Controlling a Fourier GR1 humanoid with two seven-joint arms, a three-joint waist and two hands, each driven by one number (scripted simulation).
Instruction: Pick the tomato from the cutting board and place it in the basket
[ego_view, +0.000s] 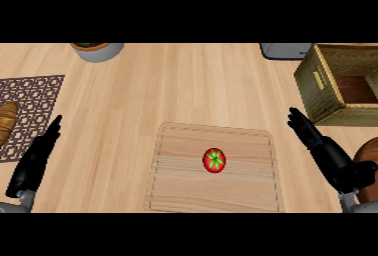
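Observation:
A red tomato (214, 160) with a green stem star lies near the middle of the wooden cutting board (177, 185). The olive woven basket (322, 90) stands at the right back, open at the top. My right hand (325, 152) is to the right of the board, between it and the basket, fingers straight and pointing away, holding nothing. My left hand (35, 159) rests at the left edge, fingers straight, well away from the tomato.
A patterned brown mat (33, 100) with a croissant (6, 122) lies at the far left. A grey pot (97, 51) sits at the back left, a grey object (284, 50) at the back beside the basket. A brown round thing (367, 155) shows at the right edge.

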